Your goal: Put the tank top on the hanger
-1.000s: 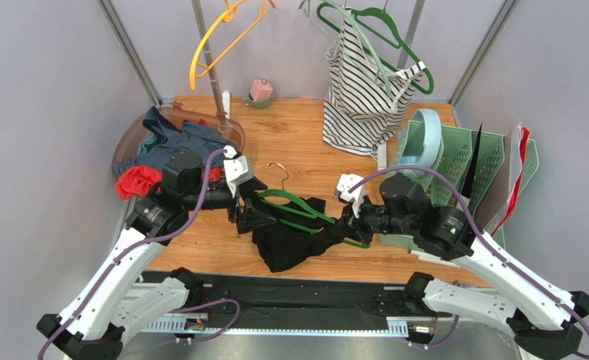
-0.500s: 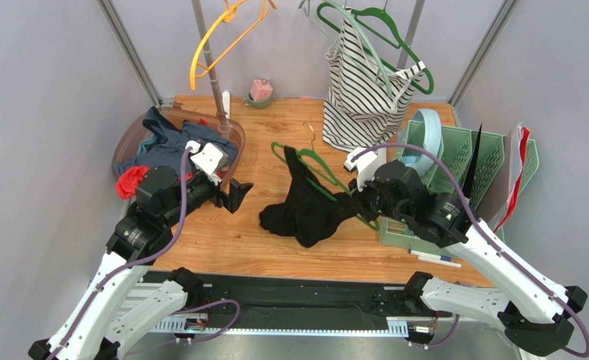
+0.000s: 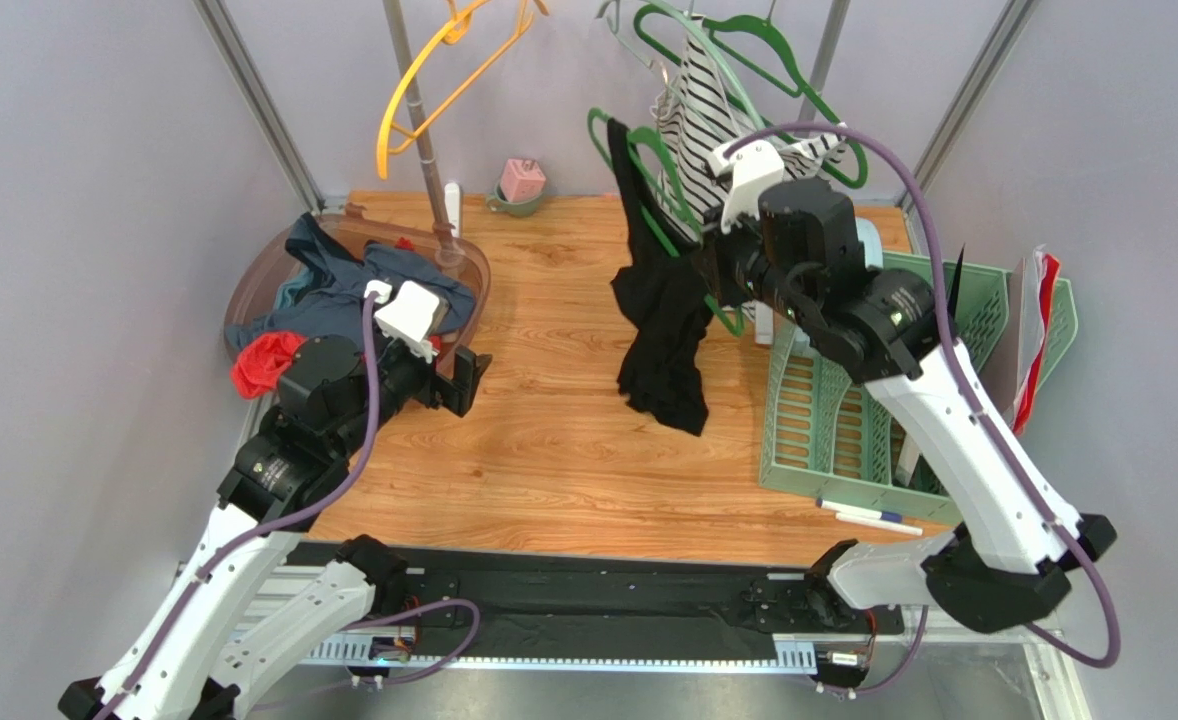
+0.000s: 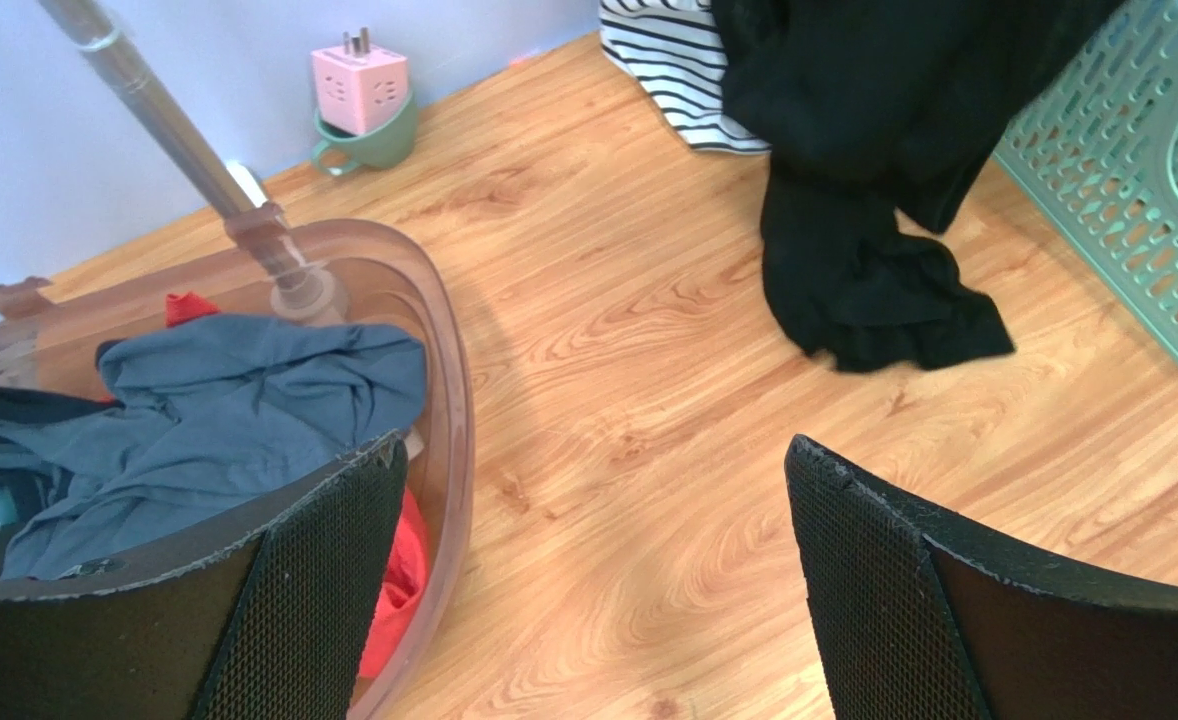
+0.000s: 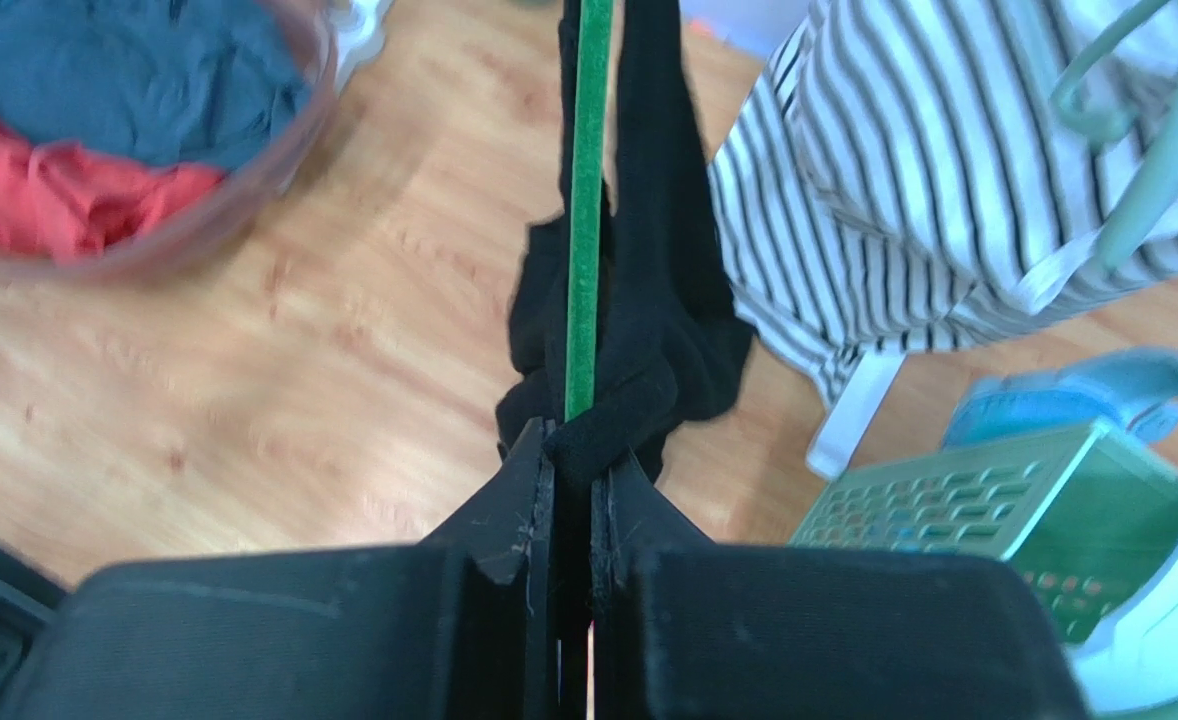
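Tank top [image 3: 664,330] hides much of hanger [image 5: 586,225] pinched in right gripper [image 5: 565,444]; left gripper [image 4: 592,468] wide.

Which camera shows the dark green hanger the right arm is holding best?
Top external: the hanger shows its hook and arms, with the tank top draped over it. Right wrist sees the hanger only as one green bar, edge-on. Left wrist shows none of it.

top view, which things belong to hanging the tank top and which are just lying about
Job: tank top, hanger, right gripper holding them.
Lying about: striped top, blue-grey garment, pink plug cube, mint rack.
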